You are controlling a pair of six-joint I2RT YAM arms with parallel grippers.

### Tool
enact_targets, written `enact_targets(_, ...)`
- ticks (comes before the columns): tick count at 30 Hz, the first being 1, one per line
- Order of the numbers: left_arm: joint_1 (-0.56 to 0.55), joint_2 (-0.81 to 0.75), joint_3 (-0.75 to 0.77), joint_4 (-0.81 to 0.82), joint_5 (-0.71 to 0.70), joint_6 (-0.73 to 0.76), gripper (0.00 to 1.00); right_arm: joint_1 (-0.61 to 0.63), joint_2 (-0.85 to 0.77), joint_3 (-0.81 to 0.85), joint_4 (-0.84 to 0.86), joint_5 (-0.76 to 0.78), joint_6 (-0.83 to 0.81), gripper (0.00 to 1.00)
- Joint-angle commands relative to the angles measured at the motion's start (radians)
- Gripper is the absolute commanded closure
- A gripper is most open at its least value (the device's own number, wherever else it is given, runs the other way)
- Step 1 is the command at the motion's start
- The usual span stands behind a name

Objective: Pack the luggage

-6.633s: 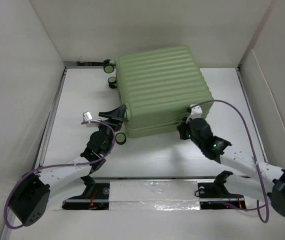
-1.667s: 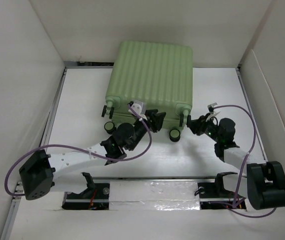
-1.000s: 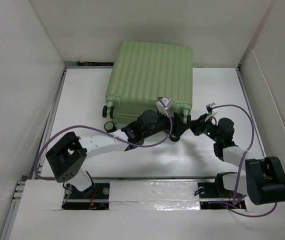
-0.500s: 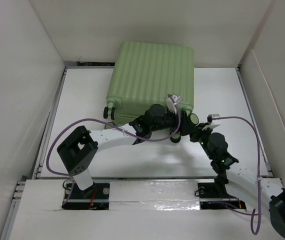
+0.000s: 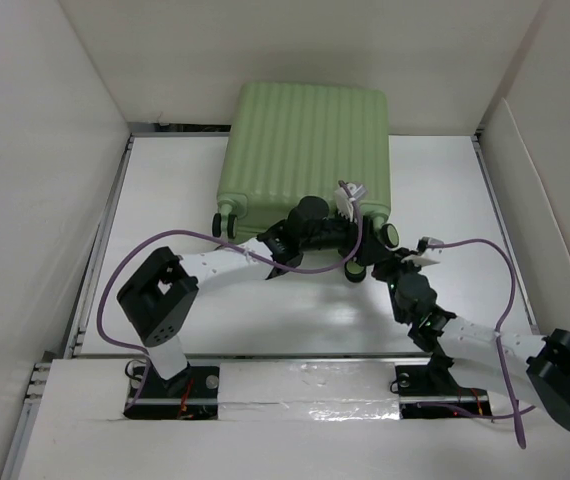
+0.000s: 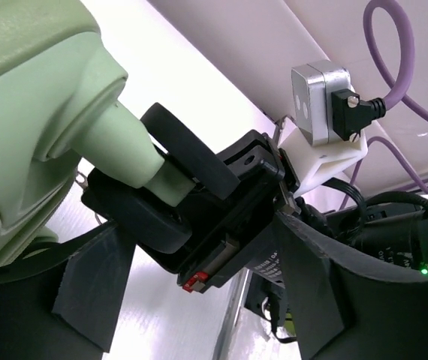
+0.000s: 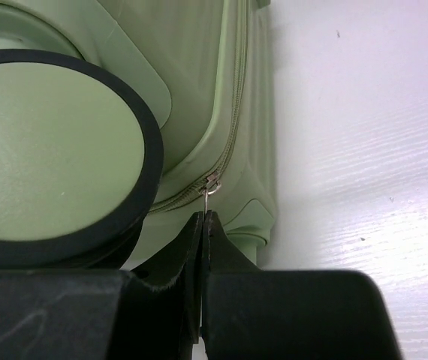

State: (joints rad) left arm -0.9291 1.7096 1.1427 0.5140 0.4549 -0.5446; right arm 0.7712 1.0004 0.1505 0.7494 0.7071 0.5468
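Note:
The luggage [image 5: 305, 140] is a closed light-green ribbed suitcase lying flat, wheels toward me. My left gripper [image 5: 357, 248] reaches across to its near right corner. In the left wrist view my left gripper [image 6: 199, 300] is open, its fingers [image 6: 94, 277] spread either side of a black wheel [image 6: 173, 161] on its green stem. My right gripper [image 5: 380, 252] is at the same corner. In the right wrist view my right gripper [image 7: 204, 219] is shut on the small metal zipper pull [image 7: 210, 193], beside a green-hubbed wheel [image 7: 49, 150] of the luggage [image 7: 199, 67].
White walls enclose the table on the left [image 5: 45, 150], back and right [image 5: 555, 180]. A metal rail [image 5: 110, 220] runs along the left edge. The right arm's wrist camera [image 6: 323, 101] and purple cable sit close behind the wheel in the left wrist view.
The luggage has been turned wheels toward me. My left arm has swung right along its near edge to the right corner. My right gripper has come in to the same corner.

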Motion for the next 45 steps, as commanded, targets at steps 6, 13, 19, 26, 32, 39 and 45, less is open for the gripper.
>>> enact_targets(6,0.041,-0.168,-0.195,0.32,-0.202,-0.078,0.24,0.042,-0.12,0.021,-0.161,-0.339,-0.197,1.0)
enact_targets(13,0.067,-0.226,-0.305,0.376,-0.177,-0.101,0.23,-0.114,-0.236,0.027,-0.277,-0.537,-0.24,1.0)
enact_targets(19,0.087,-0.186,-0.264,0.37,-0.191,-0.133,0.3,-0.173,-0.238,0.032,-0.305,-0.621,-0.234,0.94)
enact_targets(26,0.087,-0.137,-0.215,0.336,-0.151,-0.127,0.36,-0.182,-0.143,0.024,-0.222,-0.618,-0.226,0.51)
enact_targets(32,0.087,-0.126,-0.208,0.316,-0.122,-0.121,0.37,-0.226,-0.117,0.05,-0.194,-0.615,-0.243,0.49)
enact_targets(39,0.087,-0.145,-0.221,0.308,-0.136,-0.115,0.39,-0.236,-0.283,-0.054,-0.203,-0.511,-0.182,0.48)
enact_targets(45,0.087,-0.146,-0.242,0.316,-0.147,-0.121,0.4,-0.32,-0.295,-0.048,-0.119,-0.581,-0.215,0.43)
